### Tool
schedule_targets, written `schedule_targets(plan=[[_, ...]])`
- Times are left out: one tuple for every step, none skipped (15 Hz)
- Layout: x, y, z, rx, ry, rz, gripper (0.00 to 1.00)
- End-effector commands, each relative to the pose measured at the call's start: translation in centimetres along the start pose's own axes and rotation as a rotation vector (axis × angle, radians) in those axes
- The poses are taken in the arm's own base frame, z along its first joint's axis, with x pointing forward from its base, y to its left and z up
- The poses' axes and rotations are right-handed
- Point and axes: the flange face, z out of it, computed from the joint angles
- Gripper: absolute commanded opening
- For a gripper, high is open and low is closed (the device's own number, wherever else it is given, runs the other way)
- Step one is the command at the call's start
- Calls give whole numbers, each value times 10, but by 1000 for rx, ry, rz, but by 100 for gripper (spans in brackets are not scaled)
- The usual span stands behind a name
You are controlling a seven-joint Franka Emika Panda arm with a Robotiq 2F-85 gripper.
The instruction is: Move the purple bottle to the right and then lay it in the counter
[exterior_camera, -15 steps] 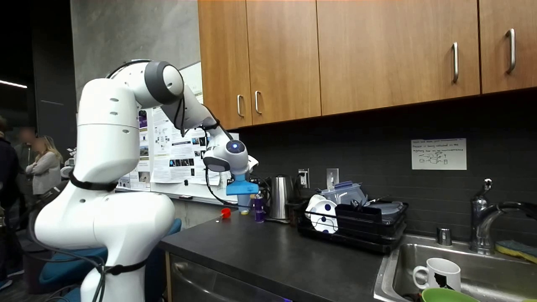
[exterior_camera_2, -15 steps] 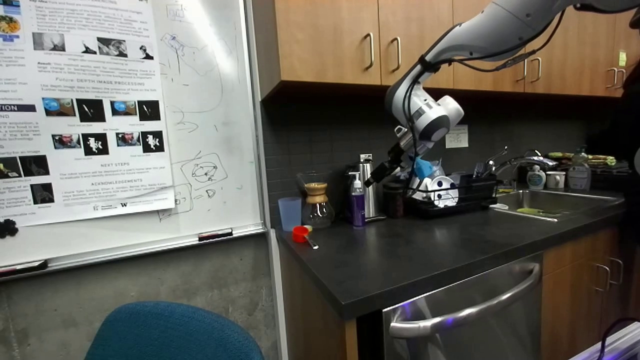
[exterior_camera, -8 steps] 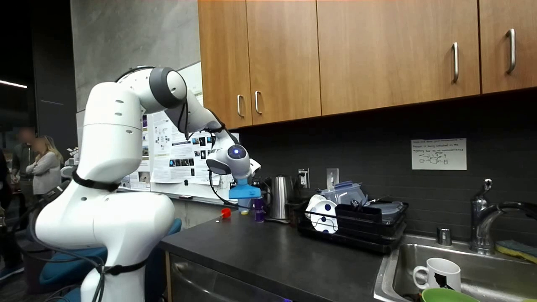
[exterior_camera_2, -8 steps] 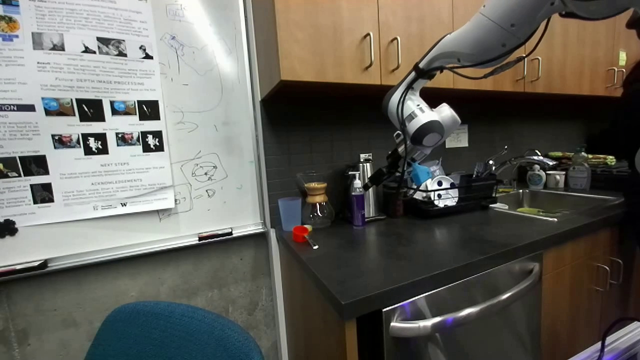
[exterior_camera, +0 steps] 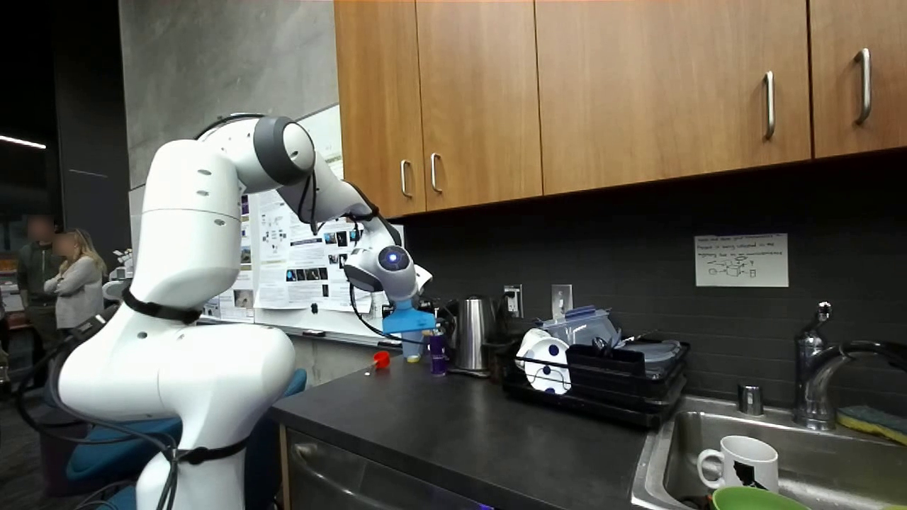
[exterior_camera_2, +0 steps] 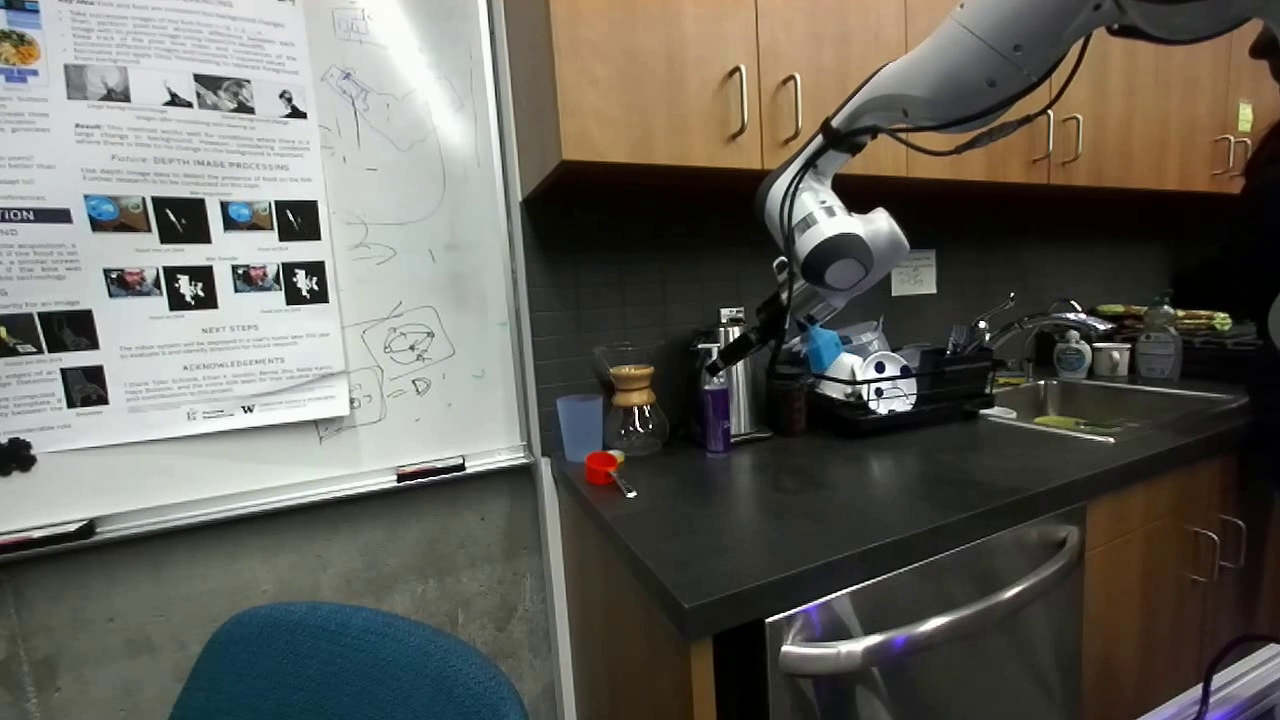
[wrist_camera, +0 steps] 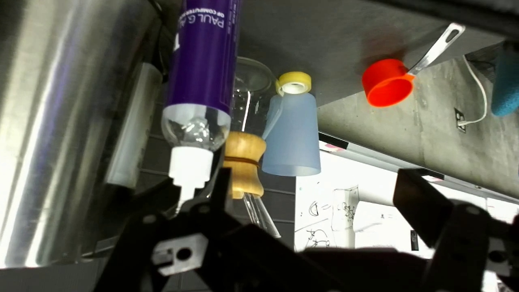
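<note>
The purple pump bottle [exterior_camera_2: 717,420] stands near the back edge of the counter [exterior_camera_2: 850,500], the gripper [wrist_camera: 313,188] beside its top, jaws apart.

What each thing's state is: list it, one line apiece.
Purple bottle: upright, not held
Pincer: open
Canister: upright
Blue cup: upright
Carafe: upright
Red scoop: lying on the counter
Rack: loaded
Sink: mug and bowl inside
Tap: no water seen
Cabinets: shut
Dishwasher: shut
Whiteboard: written on

Wood cabs [exterior_camera: 659,92] over dark tiled wall [exterior_camera: 623,262]; conc. wall [exterior_camera: 227,57] beside
Whiteboard [exterior_camera_2: 430,250] w/ lg poster [exterior_camera_2: 170,210]; teal chair [exterior_camera_2: 350,670] in frt; light strip [exterior_camera: 21,142] in bkgd.
</note>
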Motion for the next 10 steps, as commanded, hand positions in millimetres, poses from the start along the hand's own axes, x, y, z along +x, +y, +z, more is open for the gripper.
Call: schedule_targets(plan=[[4, -8, 11, 2, 15, -38, 100], [2, -8, 14, 2, 12, -42, 100], [0, -8, 16, 0, 7, -45, 100], [-2, -7, 18, -1, 3, -47, 100], [-3, -6, 20, -6, -1, -49, 100], [-5, -5, 23, -10, -6, -51, 100], [-6, -5, 24, -16, -8, -51, 100], [-6, -4, 26, -27, -9, -51, 100], [-6, -3, 28, -34, -10, -50, 100], [-6, -2, 29, -43, -9, -49, 100]])
